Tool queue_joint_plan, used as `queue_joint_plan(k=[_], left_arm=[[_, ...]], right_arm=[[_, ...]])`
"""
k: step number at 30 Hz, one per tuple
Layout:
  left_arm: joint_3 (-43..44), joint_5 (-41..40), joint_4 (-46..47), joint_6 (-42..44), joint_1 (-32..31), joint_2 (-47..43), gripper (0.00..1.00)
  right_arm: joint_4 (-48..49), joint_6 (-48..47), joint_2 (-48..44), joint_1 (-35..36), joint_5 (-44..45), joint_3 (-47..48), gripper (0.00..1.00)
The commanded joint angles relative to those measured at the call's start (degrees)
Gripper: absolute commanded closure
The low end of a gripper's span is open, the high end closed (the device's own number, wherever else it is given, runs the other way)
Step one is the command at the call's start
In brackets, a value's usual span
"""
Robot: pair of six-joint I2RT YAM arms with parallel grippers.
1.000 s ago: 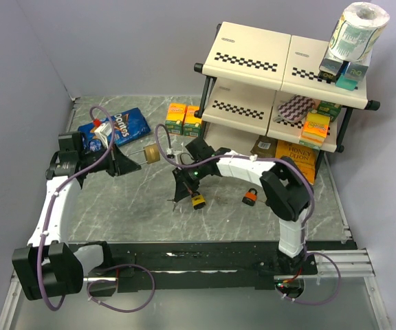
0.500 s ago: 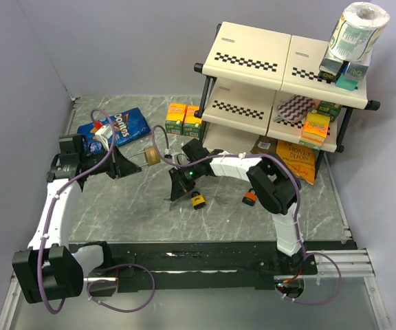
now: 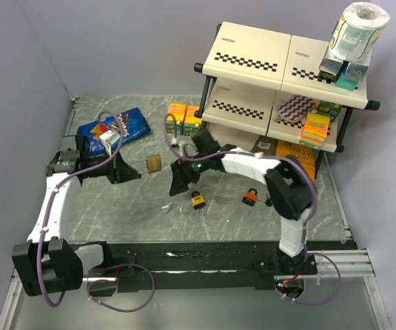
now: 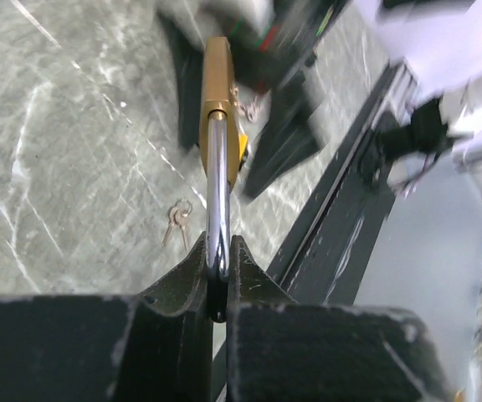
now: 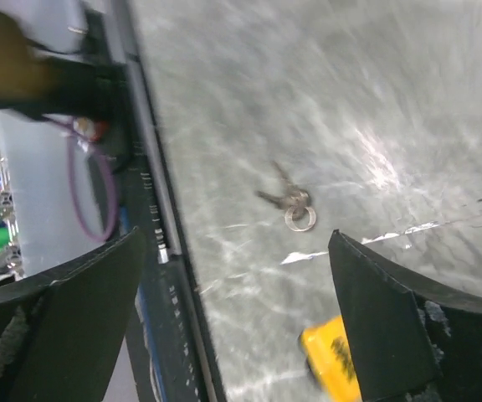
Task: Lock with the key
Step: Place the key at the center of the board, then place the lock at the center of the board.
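A brass padlock hangs in the air left of centre, and my left gripper is shut on its steel shackle. In the left wrist view the brass body points away from the fingers. A small bunch of keys lies loose on the marble table; it also shows in the left wrist view as keys and in the right wrist view as keys. My right gripper hovers just above and right of the keys, jaws wide open and empty, right gripper.
A yellow padlock lies beside the keys, with an orange padlock further right. A blue chip bag sits at the back left. A three-tier shelf with boxes stands at the back right. The black base rail runs along the near edge.
My right gripper has opened and the keys now lie on the table below it. The left gripper with the brass padlock has shifted slightly toward the near edge.
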Motion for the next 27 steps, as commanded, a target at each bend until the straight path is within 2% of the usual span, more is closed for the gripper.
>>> queue_joint_plan(k=[1, 2, 3, 4, 6, 8, 10, 13, 17, 20, 21, 23, 24, 26, 27], left_arm=[[8.71, 8.52, -20.08, 28.12, 0.12, 2.64, 0.99], [9.86, 9.14, -30.32, 40.88, -0.06, 3.71, 0.99], [10.83, 9.23, -35.73, 46.58, -0.41, 4.67, 0.99], [11.88, 9.32, -36.91, 49.07, -0.76, 6.42, 0.99], [12.33, 9.58, -37.01, 48.56, -1.11, 6.53, 0.99], [11.98, 9.67, -37.01, 52.32, -1.90, 5.13, 0.99], [11.72, 8.27, -36.32, 54.45, -5.49, 2.84, 0.99], [11.54, 7.91, -32.80, 49.99, -9.63, 1.26, 0.99], [12.77, 8.62, -34.29, 50.85, -10.78, 1.60, 0.99], [13.48, 8.79, -35.52, 51.65, -11.04, 2.22, 0.99], [13.48, 8.97, -35.43, 51.30, -11.04, 2.22, 0.99], [13.39, 9.49, -33.77, 49.19, -11.31, 2.22, 0.99], [13.13, 9.58, -32.28, 47.71, -11.40, 1.96, 0.99], [12.69, 9.93, -26.42, 40.33, -11.40, 1.61, 0.99], [12.16, 10.02, -25.25, 38.65, -11.48, 1.35, 0.99]], right_arm=[[3.14, -7.78, -13.58, -2.01, -7.82, -1.61, 0.01], [5.23, -8.41, -16.99, -2.10, -9.65, -3.18, 0.01], [5.69, -9.29, -18.42, -2.19, -10.63, -3.72, 0.01], [6.04, -10.69, -19.56, -2.19, -11.51, -3.99, 0.01], [4.47, -11.23, -20.80, -1.84, -14.41, -3.20, 0.01], [2.72, -11.75, -20.72, -1.23, -15.38, -1.80, 0.01], [2.35, -12.63, -20.63, -0.44, -14.95, -1.09, 0.01], [2.18, -13.51, -20.10, 0.79, -14.16, -0.39, 0.01], [0.77, -16.68, -19.58, 2.90, -13.45, -0.21, 0.02], [1.91, -16.07, -19.75, 3.87, -14.42, -0.74, 0.09], [2.26, -16.15, -19.92, 4.13, -14.33, -1.09, 0.16], [2.97, -16.24, -19.93, 4.57, -13.46, -1.09, 0.23], [3.23, -16.33, -19.75, 4.84, -13.02, -1.00, 0.31], [4.37, -16.50, -19.14, 5.45, -12.31, -0.83, 0.40], [4.81, -16.07, -18.79, 5.54, -12.31, -0.48, 0.52]])
